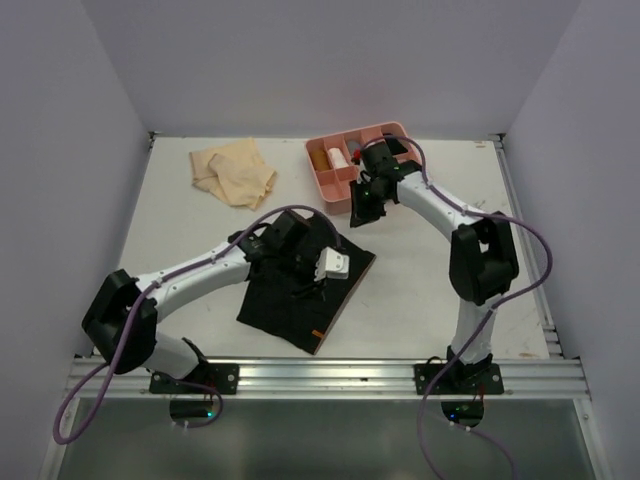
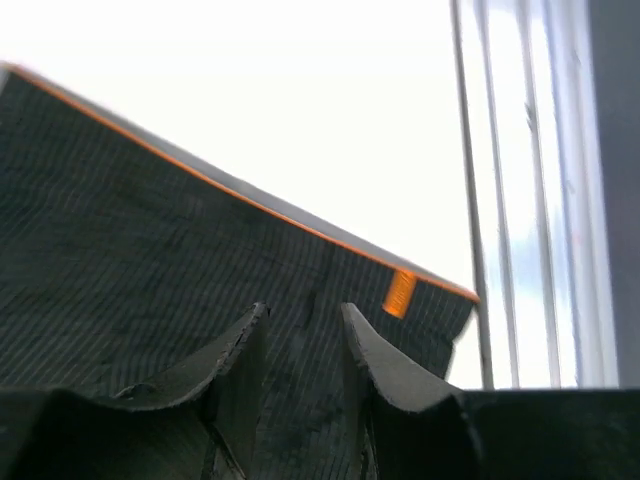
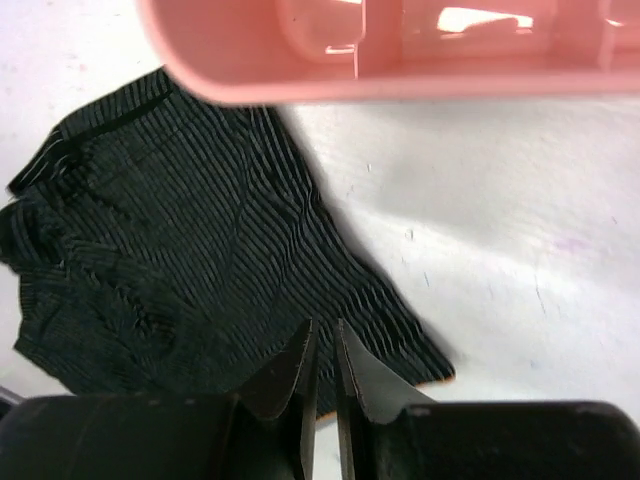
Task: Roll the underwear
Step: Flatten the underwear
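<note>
Your left tool [image 2: 302, 312] hovers low over the black underwear [image 1: 290, 305], fingers spread a little, ribbed cloth showing through the gap. Whether the tips touch it, you can't tell from here. The garment lies flat at the centre of the tabletop [image 1: 430, 290], its orange tag [image 2: 399, 293] near the 5 o'clock corner. From above, those fingers only partly show. Your right tool [image 3: 323, 326] is all but pressed together, just a sliver showing, nothing in it, by the black cloth's 1 o'clock corner. The pink tray [image 3: 400, 85] is cut off just beyond. The tan underwear [image 1: 235, 172] sits crumpled at 11 o'clock. In the tray at 1 o'clock there are several rolls, brown, white, grey and black among them, too small to make out.
</note>
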Controlling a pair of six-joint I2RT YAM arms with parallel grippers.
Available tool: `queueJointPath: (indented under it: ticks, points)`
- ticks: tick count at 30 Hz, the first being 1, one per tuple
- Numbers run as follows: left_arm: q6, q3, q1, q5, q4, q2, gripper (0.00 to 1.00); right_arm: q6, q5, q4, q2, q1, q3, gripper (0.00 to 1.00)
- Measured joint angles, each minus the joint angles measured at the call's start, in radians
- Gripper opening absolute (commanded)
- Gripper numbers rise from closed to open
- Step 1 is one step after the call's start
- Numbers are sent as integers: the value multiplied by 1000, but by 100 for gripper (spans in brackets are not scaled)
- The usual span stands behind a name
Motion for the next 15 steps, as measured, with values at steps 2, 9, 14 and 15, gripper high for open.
queueJointPath:
  ticks: [2,9,14,15]
  points:
    - [-71,26,16,-28,55,-25,37,4,-3,-11,-76,-3,-37,16]
    - [-120,37,205,-106,91,5,32,82,-47,31,-328,-6,-355,16]
    - [-66,-35,306,-186,91,75,31,146,-69,66,-299,-5,-520,18]
    - [-54,-59,306,-200,90,82,31,154,-74,73,-289,-5,-527,18]
